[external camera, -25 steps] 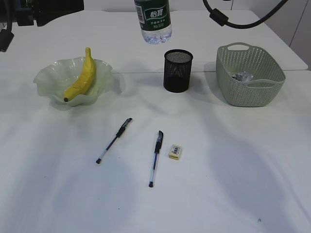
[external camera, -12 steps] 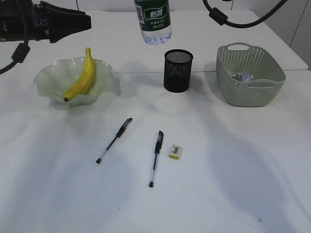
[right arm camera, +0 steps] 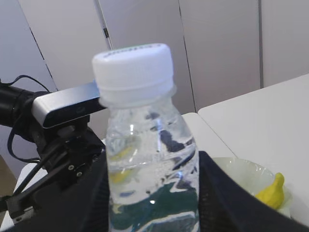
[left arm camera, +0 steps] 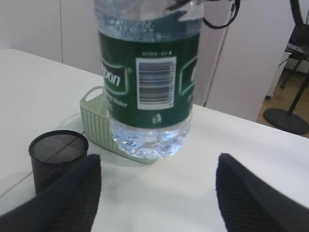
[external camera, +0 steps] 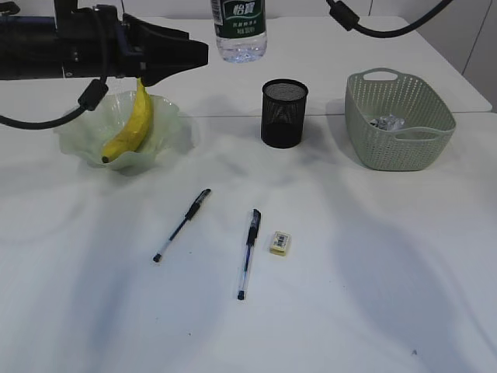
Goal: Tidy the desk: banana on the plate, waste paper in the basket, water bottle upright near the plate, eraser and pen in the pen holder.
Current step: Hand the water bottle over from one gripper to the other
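The water bottle (external camera: 239, 31), clear with a green label and white cap (right arm camera: 133, 67), hangs upright in the air above the back of the table. My right gripper (right arm camera: 152, 193) is shut on its body; in the exterior view that gripper is above the frame. My left gripper (external camera: 188, 56) reaches in from the left, open, its fingers (left arm camera: 67, 193) just short of the bottle (left arm camera: 147, 82). The banana (external camera: 132, 128) lies in the pale green plate (external camera: 78, 124). Two pens (external camera: 182, 225) (external camera: 248, 252) and the eraser (external camera: 280, 242) lie on the table. Waste paper (external camera: 386, 122) sits in the basket (external camera: 396, 148).
The black mesh pen holder (external camera: 284, 113) stands between plate and basket, below and right of the hanging bottle. The left arm stretches over the plate's back rim. A black cable (external camera: 373, 27) hangs at the upper right.
My left arm has swung in from the left towards the bottle and its jaws have spread wider. The bottle has risen slightly in the right gripper.
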Controlling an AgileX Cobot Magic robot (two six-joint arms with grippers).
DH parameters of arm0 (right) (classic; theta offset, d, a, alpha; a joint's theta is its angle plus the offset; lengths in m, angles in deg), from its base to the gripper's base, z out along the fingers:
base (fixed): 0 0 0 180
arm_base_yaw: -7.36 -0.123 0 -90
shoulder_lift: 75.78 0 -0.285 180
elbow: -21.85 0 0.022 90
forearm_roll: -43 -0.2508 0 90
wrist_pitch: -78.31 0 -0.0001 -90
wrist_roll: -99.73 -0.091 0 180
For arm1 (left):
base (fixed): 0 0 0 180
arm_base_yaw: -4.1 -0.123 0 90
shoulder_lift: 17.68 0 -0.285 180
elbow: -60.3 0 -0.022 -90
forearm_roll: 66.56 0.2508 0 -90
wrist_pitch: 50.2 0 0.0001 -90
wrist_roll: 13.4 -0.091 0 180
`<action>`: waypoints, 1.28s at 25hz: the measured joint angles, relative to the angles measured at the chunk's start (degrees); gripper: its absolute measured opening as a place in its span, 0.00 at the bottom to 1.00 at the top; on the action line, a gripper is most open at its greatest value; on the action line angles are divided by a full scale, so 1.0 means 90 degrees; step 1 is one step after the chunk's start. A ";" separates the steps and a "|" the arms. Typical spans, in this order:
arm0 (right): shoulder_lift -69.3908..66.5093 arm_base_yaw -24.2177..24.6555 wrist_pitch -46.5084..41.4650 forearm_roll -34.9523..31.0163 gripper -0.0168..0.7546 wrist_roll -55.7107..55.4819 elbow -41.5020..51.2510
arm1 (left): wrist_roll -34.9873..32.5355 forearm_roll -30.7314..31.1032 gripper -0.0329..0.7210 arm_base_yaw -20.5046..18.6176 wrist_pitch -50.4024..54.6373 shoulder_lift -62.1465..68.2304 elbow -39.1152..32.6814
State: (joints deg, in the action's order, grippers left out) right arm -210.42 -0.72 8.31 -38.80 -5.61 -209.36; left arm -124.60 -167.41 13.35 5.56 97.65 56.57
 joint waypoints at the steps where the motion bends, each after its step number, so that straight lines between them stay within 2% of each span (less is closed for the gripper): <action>1: 0.0000 0.0000 0.0000 -0.0025 0.46 0.0000 0.0000 | 0.0000 0.0000 0.75 0.0010 -0.0069 0.0000 0.0000; 12: 0.0000 -0.0124 0.0000 0.0014 0.46 -0.0003 0.0000 | 0.0000 -0.0038 0.76 0.0040 -0.0428 0.0000 0.0013; 21: 0.0000 -0.0149 0.0000 0.0042 0.46 0.0021 0.0000 | 0.0057 -0.0040 0.76 0.0054 -0.0279 0.0004 0.0367; 32: 0.0000 -0.0187 0.0000 0.0066 0.46 0.0021 0.0000 | 0.0179 -0.0040 0.76 0.0350 -0.0389 0.0014 0.0666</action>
State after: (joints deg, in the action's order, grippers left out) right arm -210.42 -2.40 8.31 -38.21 -5.42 -209.36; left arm -122.99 -167.76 16.49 2.06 97.78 62.57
